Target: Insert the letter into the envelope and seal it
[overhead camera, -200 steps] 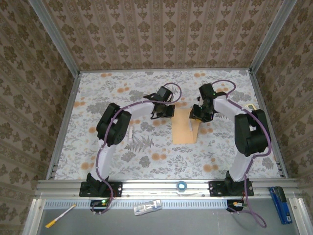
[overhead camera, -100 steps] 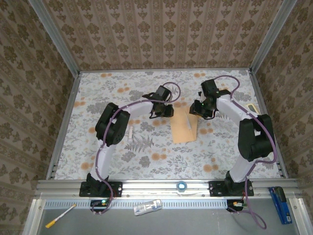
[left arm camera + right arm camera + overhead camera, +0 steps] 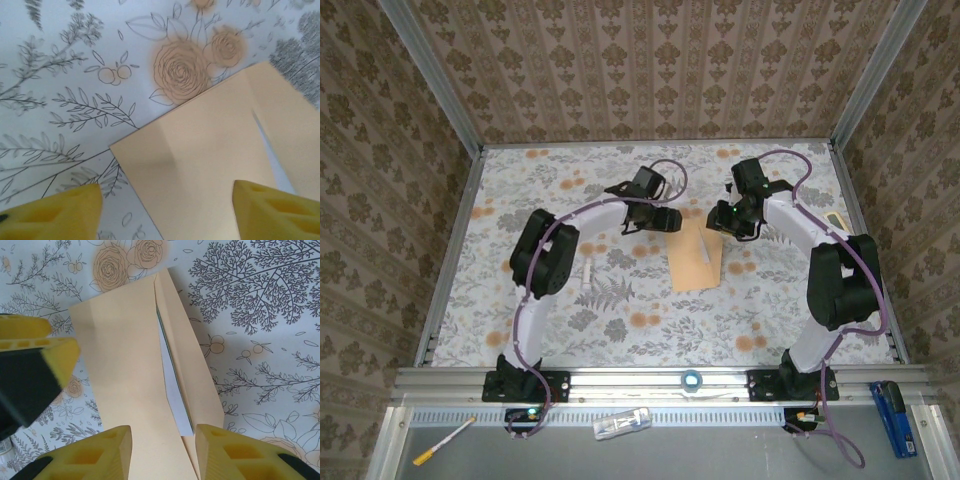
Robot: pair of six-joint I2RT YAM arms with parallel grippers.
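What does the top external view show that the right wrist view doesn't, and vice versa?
Top external: the left arm and right arm whole, patterned walls, a blue object by the near rail. Right wrist: a green-edged sliver of the white paper letter in the slit under the flap, and yellow fingers close up. Both: the tan paper envelope on the floral tablecloth.

Floral tablecloth [image 3: 530,185], tan envelope [image 3: 694,270] lying flat

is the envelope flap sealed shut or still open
Folded over, not sealed: on the tan paper envelope, the flap leaves a gap where a sliver of the whitish green-edged letter shows.
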